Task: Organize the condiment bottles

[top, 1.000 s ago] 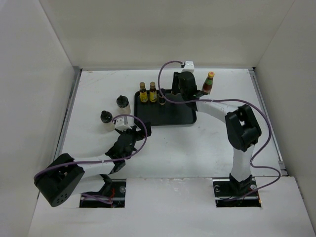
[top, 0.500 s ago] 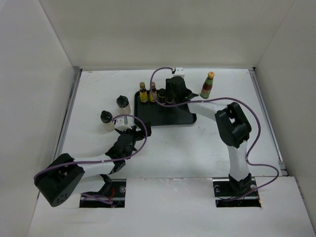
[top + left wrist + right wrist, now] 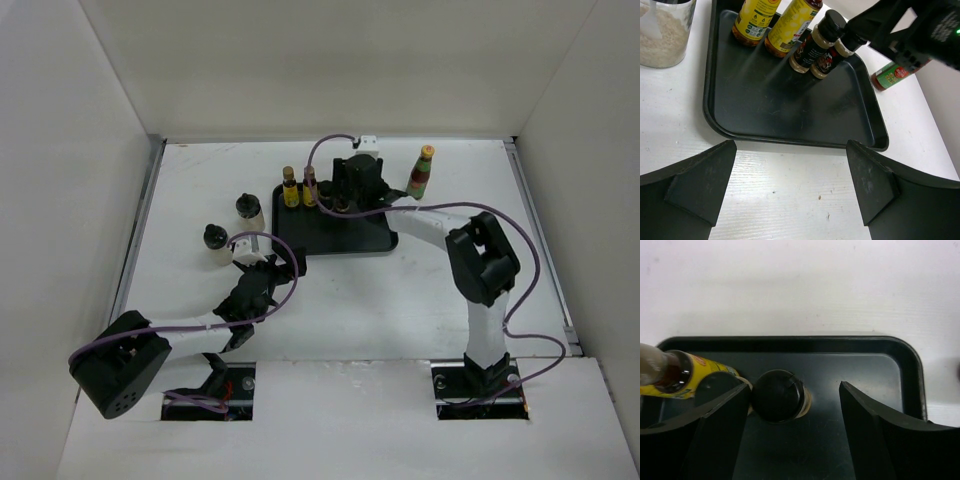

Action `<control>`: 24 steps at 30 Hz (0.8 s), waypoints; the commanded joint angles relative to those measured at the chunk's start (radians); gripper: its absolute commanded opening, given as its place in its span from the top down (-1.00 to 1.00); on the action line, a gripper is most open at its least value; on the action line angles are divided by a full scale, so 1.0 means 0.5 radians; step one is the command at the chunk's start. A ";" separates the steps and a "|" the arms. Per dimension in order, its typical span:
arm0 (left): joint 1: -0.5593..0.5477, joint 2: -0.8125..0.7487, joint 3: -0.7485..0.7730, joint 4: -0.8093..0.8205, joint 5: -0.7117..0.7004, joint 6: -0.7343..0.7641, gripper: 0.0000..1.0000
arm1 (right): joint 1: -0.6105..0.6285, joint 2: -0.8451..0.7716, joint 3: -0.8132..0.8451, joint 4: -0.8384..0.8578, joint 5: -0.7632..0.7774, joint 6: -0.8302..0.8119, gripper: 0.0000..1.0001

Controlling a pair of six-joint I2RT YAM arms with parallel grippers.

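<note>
Right gripper (image 3: 794, 390): the jaws are held apart over the far end of the tray (image 3: 350, 232); one black cap (image 3: 777, 395) is seen between them, close to one finger and clear of the other; nothing is clamped.
Left gripper (image 3: 790, 145): the jaws are spread wide and nothing is held; it is poised low over the table (image 3: 400, 290) just before the tray's near rim, by its near-left corner.
Dark bottles (image 3: 812, 47): two are stood side by side along the tray's far rim.
Yellow-labelled bottles (image 3: 756, 20): two are lined up just left of the dark pair, in the same row.
Red bottle (image 3: 421, 172): it is stood on the table off the tray's far-right corner, apart from the rim.
Cream jars (image 3: 249, 212): both are left on the table to the left of the tray.
Open room: the tray floor in front of the row is bare; the table is closed in by white walls (image 3: 70, 150) at left, back and right.
Writing: dark print on the yellow labels, red-and-black labels on the dark pair and a green label on the red bottle are seen, but no word can be read.
</note>
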 commanded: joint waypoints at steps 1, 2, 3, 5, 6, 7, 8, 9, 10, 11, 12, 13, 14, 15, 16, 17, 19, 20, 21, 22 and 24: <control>-0.013 -0.024 0.060 0.106 0.019 0.001 -0.87 | 0.006 -0.285 -0.022 0.080 0.081 -0.006 -0.60; -0.010 -0.024 0.060 0.106 0.019 0.001 -0.87 | 0.006 -0.318 -0.031 0.071 0.084 -0.015 -0.62; -0.007 -0.015 0.060 0.106 0.019 0.001 -0.87 | 0.003 -0.346 -0.040 0.064 0.087 -0.025 -0.64; -0.010 -0.015 0.060 0.106 0.019 0.001 -0.87 | -0.018 -0.404 -0.065 0.052 0.099 -0.040 -0.67; -0.013 -0.024 0.060 0.106 0.019 0.001 -0.87 | -0.040 -0.435 -0.089 0.049 0.111 -0.049 -0.67; -0.016 -0.033 0.056 0.106 0.019 0.004 -0.87 | -0.064 -0.469 -0.120 0.049 0.121 -0.058 -0.68; -0.016 -0.033 0.056 0.106 0.019 0.004 -0.87 | -0.101 -0.500 -0.150 0.049 0.136 -0.071 -0.68; -0.013 -0.027 0.053 0.106 0.016 0.004 -0.87 | -0.150 -0.536 -0.178 0.052 0.151 -0.080 -0.69; -0.010 -0.018 0.053 0.106 0.019 0.004 -0.87 | -0.205 -0.576 -0.206 0.052 0.163 -0.083 -0.69; -0.013 -0.015 0.056 0.106 0.019 0.004 -0.87 | -0.260 -0.622 -0.233 0.049 0.176 -0.089 -0.70; -0.016 -0.018 0.056 0.106 0.019 0.004 -0.87 | -0.316 -0.674 -0.267 0.058 0.188 -0.107 -0.71; -0.016 -0.024 0.056 0.106 0.019 0.004 -0.87 | -0.377 -0.714 -0.295 0.067 0.206 -0.126 -0.73; -0.016 -0.024 0.056 0.106 0.019 0.004 -0.88 | -0.420 -0.736 -0.304 0.058 0.216 -0.141 -0.76; -0.013 -0.018 0.056 0.106 0.019 0.004 -0.88 | -0.493 -0.757 -0.304 0.046 0.228 -0.169 -0.78; -0.010 -0.003 0.059 0.106 0.019 0.004 -0.88 | -0.537 -0.764 -0.304 0.043 0.225 -0.181 -0.80; -0.010 0.013 0.066 0.109 0.019 0.004 -0.88 | -0.589 -0.761 -0.283 0.022 0.210 -0.202 -0.82; -0.010 0.010 0.066 0.112 0.028 0.001 -0.88 | -0.641 -0.721 -0.234 -0.031 0.200 -0.230 -0.85; -0.010 0.007 0.066 0.112 0.031 0.001 -0.88 | -0.672 -0.672 -0.182 -0.055 0.191 -0.248 -0.87; -0.007 0.010 0.066 0.112 0.031 0.001 -0.88 | -0.690 -0.635 -0.145 -0.073 0.173 -0.270 -0.87; -0.004 0.025 0.069 0.112 0.031 0.001 -0.88 | -0.712 -0.574 -0.075 -0.104 0.142 -0.291 -0.88; -0.004 0.040 0.075 0.112 0.031 0.001 -0.88 | -0.739 -0.473 0.036 -0.132 0.081 -0.307 -0.87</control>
